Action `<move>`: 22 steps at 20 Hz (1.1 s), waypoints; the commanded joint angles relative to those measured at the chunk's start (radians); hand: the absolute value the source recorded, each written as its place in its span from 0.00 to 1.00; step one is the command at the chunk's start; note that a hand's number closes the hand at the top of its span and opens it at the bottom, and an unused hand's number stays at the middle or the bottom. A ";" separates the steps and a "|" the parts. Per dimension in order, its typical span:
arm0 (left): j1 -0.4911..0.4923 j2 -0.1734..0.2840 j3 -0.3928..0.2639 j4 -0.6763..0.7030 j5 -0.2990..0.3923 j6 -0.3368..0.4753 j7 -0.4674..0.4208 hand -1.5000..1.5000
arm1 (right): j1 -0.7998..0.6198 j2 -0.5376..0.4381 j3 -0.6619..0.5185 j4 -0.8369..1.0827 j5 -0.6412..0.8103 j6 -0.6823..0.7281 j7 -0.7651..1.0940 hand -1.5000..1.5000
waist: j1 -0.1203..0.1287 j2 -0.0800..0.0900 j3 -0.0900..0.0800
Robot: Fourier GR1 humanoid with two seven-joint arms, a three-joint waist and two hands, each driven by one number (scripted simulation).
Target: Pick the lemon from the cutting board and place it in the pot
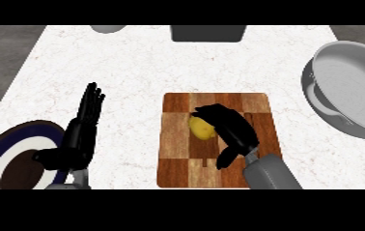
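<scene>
1. White, faintly marbled stone counter (pixel 143 65) fills nearly the whole head view, with a darker grey floor showing at its far left and far right corners.
2. Large round grey metal pot (pixel 341 75) sits on the counter, far to the right of the right hand and a little beyond it, cut off by the picture's right edge.
3. Rectangular wooden cutting board (pixel 178 143), a checkered pattern of light and dark brown blocks, lies directly beneath the right hand.
4. Round plate with a dark blue rim, a white ring and a brown centre (pixel 21 152) lies just left of the left hand, partly out of view at the lower left.
5. Dark grey rectangular object (pixel 208 33) stands at the counter's far edge, well beyond the right hand; what it is cannot be told.
6. Rounded pale grey object (pixel 108 28) sits at the far edge, beyond the left hand, mostly cropped.
7. Right hand (pixel 231 128), black on a grey forearm, reaches over the board with its fingers curled about the lemon's right side.
8. Left hand (pixel 80 133) rests over the counter beside the plate, fingers straight and pointing away.
9. Small yellow oval lemon (pixel 200 128) lies on the board, touching the right hand's fingers on its left.
</scene>
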 commanded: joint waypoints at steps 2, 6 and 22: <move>0.036 -0.012 -0.005 0.015 -0.013 -0.003 -0.062 0.50 | -0.041 0.044 -0.019 0.069 0.041 -0.175 -0.070 1.00 | 0.005 0.006 0.006; -0.019 0.005 0.011 -0.016 -0.013 -0.004 0.016 0.50 | -0.101 0.053 -0.023 0.203 0.013 -0.274 -0.106 1.00 | 0.008 0.007 0.006; 0.009 0.020 0.050 -0.025 0.018 -0.040 0.016 0.50 | 0.026 -0.089 -0.063 -0.101 0.158 0.068 0.267 1.00 | -0.008 0.001 0.005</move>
